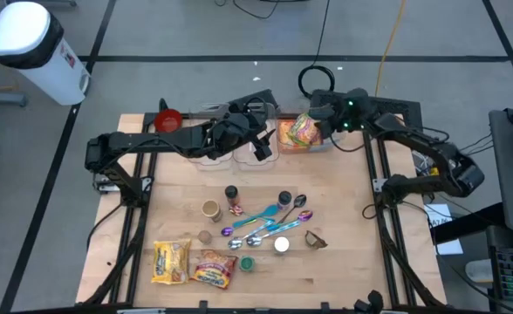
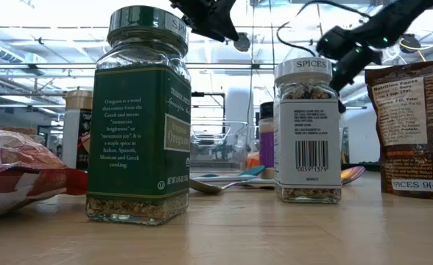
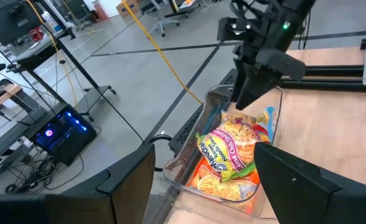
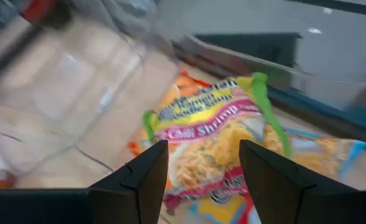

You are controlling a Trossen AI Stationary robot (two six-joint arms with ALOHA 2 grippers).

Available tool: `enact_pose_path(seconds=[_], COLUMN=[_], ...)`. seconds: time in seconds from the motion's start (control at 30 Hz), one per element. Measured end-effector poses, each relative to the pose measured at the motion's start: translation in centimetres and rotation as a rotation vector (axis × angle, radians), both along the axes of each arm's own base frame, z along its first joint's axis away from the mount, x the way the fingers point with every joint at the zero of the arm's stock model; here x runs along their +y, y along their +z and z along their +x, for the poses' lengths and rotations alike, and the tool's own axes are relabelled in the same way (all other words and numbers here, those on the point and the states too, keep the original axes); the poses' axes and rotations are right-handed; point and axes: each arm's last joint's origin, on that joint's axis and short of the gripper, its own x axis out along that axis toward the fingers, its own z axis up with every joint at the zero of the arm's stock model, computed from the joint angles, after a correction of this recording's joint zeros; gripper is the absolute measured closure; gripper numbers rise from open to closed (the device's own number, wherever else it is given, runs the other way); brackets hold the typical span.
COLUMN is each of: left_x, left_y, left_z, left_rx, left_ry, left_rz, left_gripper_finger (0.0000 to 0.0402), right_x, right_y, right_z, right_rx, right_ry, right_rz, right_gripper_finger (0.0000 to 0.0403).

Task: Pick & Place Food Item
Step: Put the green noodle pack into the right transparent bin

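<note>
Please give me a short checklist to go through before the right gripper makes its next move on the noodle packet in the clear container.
1. Noodle packet lies inside the clear container at the table's far edge: ok.
2. Right gripper is directly over the packet, a finger on each side: ok.
3. Right fingers firmly closed on the packet: not ok; a gap shows between them.
4. Left gripper is open, holds nothing, and hangs beside the container: ok.
5. Room between the two arms over the container: not ok, they are close together in the high view.
6. The spice jars are nearer the front, out of the way: ok.
</note>
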Motion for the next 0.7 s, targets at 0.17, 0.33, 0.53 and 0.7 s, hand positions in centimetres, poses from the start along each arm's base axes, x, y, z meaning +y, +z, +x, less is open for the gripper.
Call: enact_pose_path(seconds=[0.17, 0.33, 0.53, 0.7], left_x=[0.0, 0.0, 0.0, 0.0], left_y=[0.0, 0.0, 0.0, 0.0], left_z=[0.0, 0.0, 0.0, 0.0], left_rx=[0.0, -0.001, -0.003, -0.004], left_ry=[0.001, 0.001, 0.002, -0.012], left_rz=[0.0, -0.001, -0.004, -0.009], left_gripper_finger=[0.0119, 0.0119, 0.0119, 0.0119], right_x=[-0.3, -1.0, -1.7, -2.0], right_y=[-0.2, -2.4, -3.9, -4.3], right_z=[1.5, 2.4, 2.8, 3.0], right_rx=[0.082, 0.134, 0.157, 0.16], right_ry=[0.008, 0.002, -0.021, -0.016], right_rz=[0.016, 0.094, 0.147, 0.136], right_gripper_finger=[0.0213, 0.0214, 0.0214, 0.0235])
